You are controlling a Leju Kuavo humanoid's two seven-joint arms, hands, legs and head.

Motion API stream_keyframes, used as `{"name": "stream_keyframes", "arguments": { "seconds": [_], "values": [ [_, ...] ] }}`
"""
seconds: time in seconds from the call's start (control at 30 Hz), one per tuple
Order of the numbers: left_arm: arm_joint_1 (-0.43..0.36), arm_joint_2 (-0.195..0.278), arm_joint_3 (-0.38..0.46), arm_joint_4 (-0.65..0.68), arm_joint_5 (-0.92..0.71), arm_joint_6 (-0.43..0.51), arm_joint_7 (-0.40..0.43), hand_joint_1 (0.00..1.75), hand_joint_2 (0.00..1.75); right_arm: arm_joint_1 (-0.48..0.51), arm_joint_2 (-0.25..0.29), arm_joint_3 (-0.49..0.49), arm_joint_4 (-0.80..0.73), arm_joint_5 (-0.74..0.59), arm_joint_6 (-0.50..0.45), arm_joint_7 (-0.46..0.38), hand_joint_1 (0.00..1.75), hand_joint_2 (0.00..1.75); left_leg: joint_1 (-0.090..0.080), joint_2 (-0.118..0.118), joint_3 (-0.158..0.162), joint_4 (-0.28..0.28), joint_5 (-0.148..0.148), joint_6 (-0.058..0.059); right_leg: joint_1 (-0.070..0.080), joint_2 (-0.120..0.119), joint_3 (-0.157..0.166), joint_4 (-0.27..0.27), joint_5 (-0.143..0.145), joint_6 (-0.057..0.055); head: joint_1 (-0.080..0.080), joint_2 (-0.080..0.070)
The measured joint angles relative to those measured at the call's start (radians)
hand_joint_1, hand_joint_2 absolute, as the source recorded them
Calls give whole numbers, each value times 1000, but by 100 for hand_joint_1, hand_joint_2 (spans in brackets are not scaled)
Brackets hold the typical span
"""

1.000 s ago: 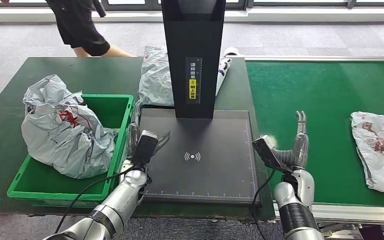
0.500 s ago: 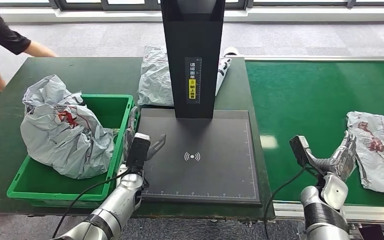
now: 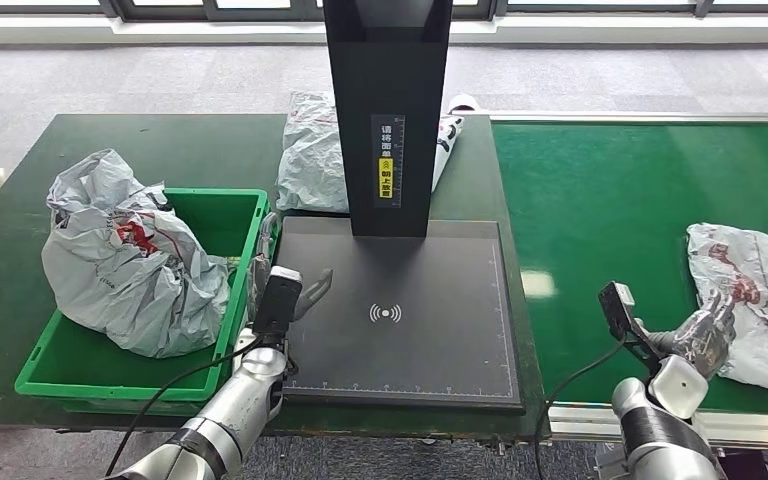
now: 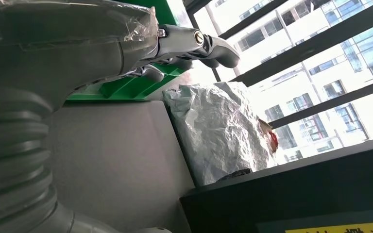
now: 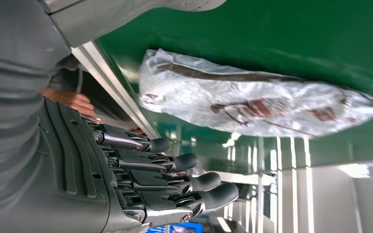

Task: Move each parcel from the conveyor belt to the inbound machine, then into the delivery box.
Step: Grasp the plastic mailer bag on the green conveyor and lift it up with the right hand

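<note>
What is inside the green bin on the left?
The green bin holds a crumpled grey parcel that bulges above its rim. Whatever lies beneath that parcel is covered.

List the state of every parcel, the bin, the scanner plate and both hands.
Parcel on the conveyor belt: lying flat, not held.
Parcel in the green bin: crumpled, piled above the rim.
Parcel behind the scanner post: lying on the table.
Scanner plate: bare.
Left hand: holds nothing.
Right hand: beside the belt parcel, fingers apart.

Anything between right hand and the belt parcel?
No. In the right wrist view only bare green belt separates right hand from parcel.
</note>
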Motion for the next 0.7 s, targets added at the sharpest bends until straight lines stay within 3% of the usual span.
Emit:
{"name": "stream_keyframes", "arguments": {
  "seconds": [0.23,0.7],
  "values": [
    [2,3,3,-7,3,3,0,0,175,-30,-27,86,89,4,79,147,0,175,0,0,0,0,0,0,0,0,0,0,0,0,0,0],
    [15,17,25,-33,9,18,0,0,175,-106,-37,196,157,4,168,190,0,175,0,0,0,0,0,0,0,0,0,0,0,0,0,0]
  ]
}}
